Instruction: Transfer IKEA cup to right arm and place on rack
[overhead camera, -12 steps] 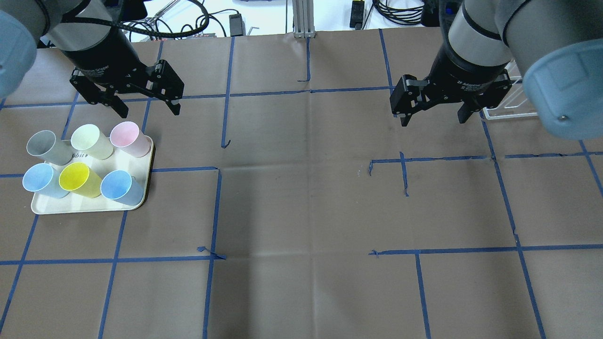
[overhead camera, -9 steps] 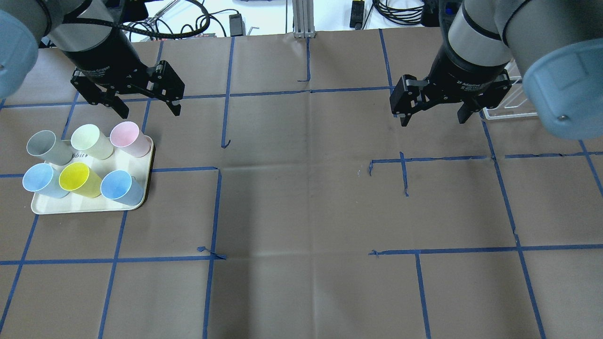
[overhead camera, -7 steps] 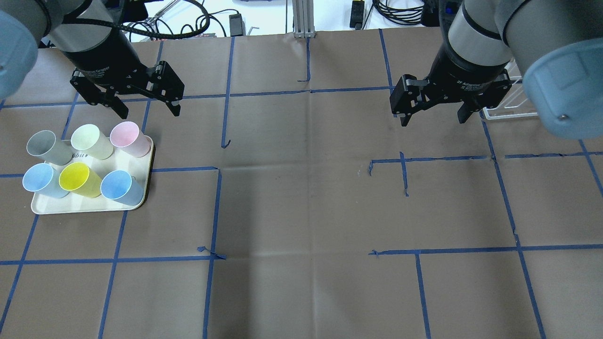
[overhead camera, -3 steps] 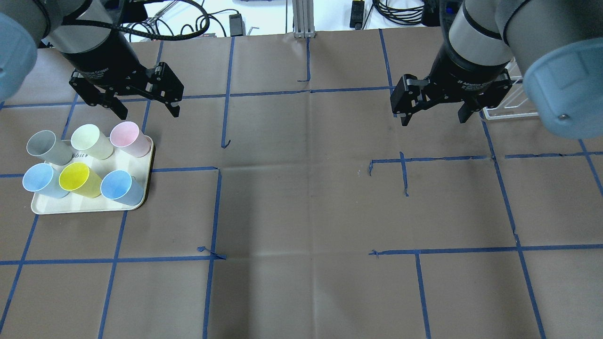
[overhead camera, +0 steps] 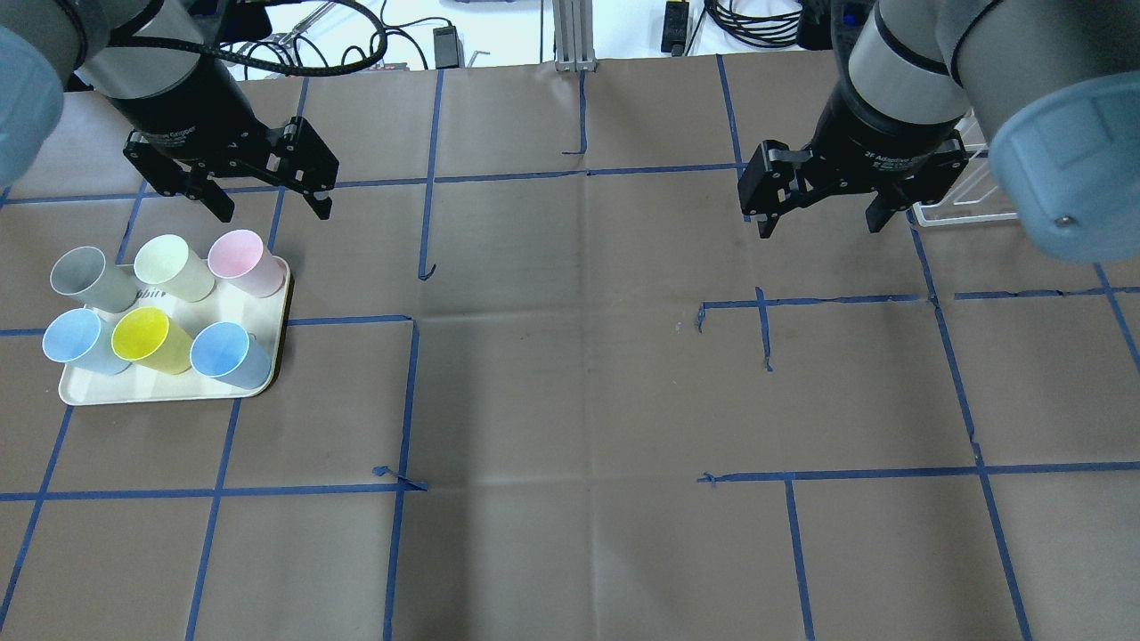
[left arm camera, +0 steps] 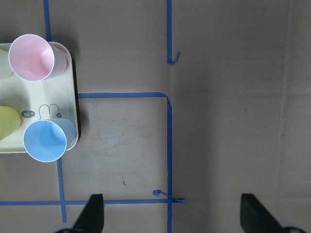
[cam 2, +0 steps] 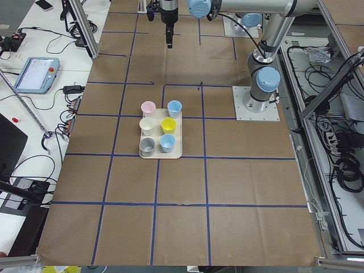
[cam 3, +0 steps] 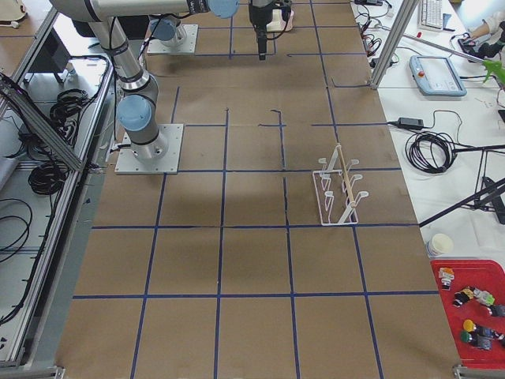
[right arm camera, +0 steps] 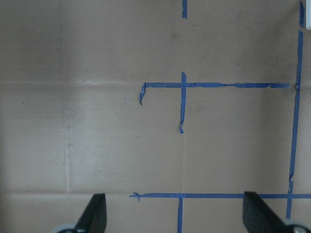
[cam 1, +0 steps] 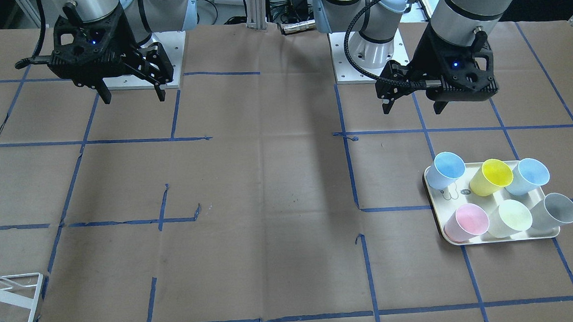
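Six IKEA cups stand upright on a cream tray at the table's left: grey, pale green, pink, light blue, yellow and blue. My left gripper is open and empty, high above the table just beyond the pink cup. My right gripper is open and empty on the right side. The white wire rack stands at the far right edge, partly behind the right arm in the overhead view. The left wrist view shows the pink cup and the blue cup.
Brown paper with blue tape grid lines covers the table. Cables and gear lie past the far edge. The robot bases sit at the near side. The right wrist view shows only paper and tape.
My left gripper has shifted a little to the left and away, still open. The right arm and the cups have not moved.
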You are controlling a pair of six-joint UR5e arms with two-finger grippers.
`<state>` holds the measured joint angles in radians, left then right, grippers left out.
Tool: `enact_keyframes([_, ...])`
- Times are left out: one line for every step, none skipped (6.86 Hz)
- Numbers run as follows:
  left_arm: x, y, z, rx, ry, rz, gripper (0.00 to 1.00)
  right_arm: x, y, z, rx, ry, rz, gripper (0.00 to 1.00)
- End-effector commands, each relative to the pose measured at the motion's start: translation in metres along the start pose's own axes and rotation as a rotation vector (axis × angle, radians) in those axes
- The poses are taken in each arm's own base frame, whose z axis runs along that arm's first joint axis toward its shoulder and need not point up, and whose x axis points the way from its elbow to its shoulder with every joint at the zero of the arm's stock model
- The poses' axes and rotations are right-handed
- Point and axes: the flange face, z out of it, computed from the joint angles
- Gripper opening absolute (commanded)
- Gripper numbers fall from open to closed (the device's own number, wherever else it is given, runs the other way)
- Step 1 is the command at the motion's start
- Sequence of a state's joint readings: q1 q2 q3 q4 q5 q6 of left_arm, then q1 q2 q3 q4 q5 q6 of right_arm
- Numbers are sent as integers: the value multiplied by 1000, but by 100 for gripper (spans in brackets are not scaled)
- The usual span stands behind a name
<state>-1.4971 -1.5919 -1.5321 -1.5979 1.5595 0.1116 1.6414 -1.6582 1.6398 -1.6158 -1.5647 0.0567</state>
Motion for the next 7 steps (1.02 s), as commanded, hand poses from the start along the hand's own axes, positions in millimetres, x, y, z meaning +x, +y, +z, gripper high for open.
enact_keyframes([-49,-33,14,-13,6,-36,100,0,0,0,-1,0,0,100])
enact_keyframes([-79,-56,24,-10,6,-30,100,0,0,0,1,0,0,100])
enact_keyframes([-107,-77,28,-8,5,-11,100,0,0,0,1,0,0,100])
enact_keyframes([-125,-99,31,2,-1,-16,100,0,0,0,1,0,0,100])
enact_keyframes([-133,-120,41,0,-2,20,100,0,0,0,1,0,0,100])
enact_keyframes([-136,-131,64,-6,-5,25,100,0,0,0,1,0,0,100])
enact_keyframes([-137,-136,85,-13,-2,25,100,0,0,0,1,0,0,100])
